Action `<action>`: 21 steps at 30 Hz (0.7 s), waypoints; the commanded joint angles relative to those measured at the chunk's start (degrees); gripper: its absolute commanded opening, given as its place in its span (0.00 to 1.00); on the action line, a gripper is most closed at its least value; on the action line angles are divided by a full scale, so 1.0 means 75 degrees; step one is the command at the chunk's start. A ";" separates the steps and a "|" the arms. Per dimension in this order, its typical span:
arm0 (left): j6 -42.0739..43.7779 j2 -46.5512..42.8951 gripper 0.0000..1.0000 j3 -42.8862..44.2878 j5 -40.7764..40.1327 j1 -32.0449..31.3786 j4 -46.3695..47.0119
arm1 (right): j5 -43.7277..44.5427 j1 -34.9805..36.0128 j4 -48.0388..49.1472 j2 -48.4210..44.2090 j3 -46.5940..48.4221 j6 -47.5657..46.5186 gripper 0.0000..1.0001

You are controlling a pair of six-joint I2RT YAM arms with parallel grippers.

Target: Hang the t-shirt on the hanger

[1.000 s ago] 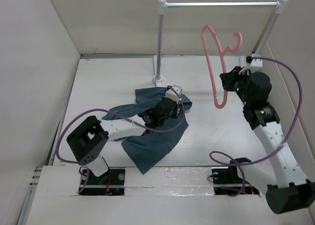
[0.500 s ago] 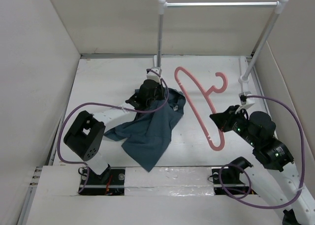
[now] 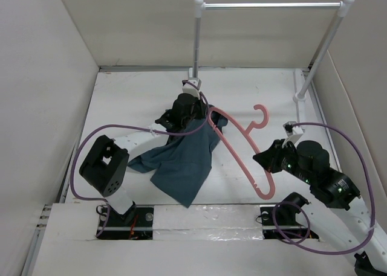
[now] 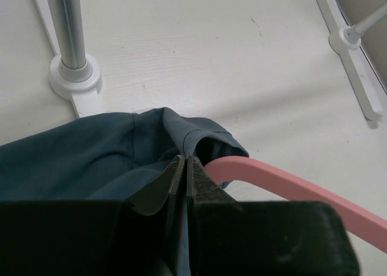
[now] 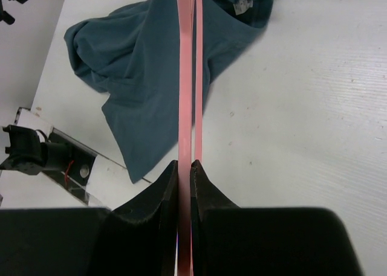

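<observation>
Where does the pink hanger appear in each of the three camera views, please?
Top external: the hanger slants right of centre, from the t-shirt to the right claw.
Left wrist: its pink bar crosses the lower right, beside the left claw.
Right wrist: it runs straight up the middle, out of the claw.
Shared landmark: the t-shirt, seen in all three.

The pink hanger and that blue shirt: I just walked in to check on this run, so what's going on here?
The left gripper is shut on an edge of the t-shirt, while the rest of the cloth lies crumpled on the table. The right gripper is clamped on the hanger and holds it out toward the shirt, its far end right beside the pinched fold. The shirt is not on the hanger yet, and the rail at the back is bare.
</observation>
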 commanded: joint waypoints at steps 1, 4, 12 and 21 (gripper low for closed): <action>-0.0107 -0.0553 0.00 0.0019 0.0096 0.0035 0.0278 | 0.0348 0.0077 0.0535 0.0183 -0.0092 0.0088 0.00; -0.0083 -0.0835 0.00 -0.0204 0.0072 0.0035 0.0302 | 0.0371 0.0077 0.0979 0.0499 -0.0244 0.0053 0.00; 0.0116 -0.1549 0.00 -0.0416 0.0225 -0.0280 0.0419 | 0.0359 0.0673 0.2117 0.1378 -0.0455 0.0147 0.00; -0.0575 -0.3082 0.00 -0.0990 0.1666 -0.0281 0.0583 | 0.1143 0.1038 0.4273 0.1872 -0.0666 0.0299 0.00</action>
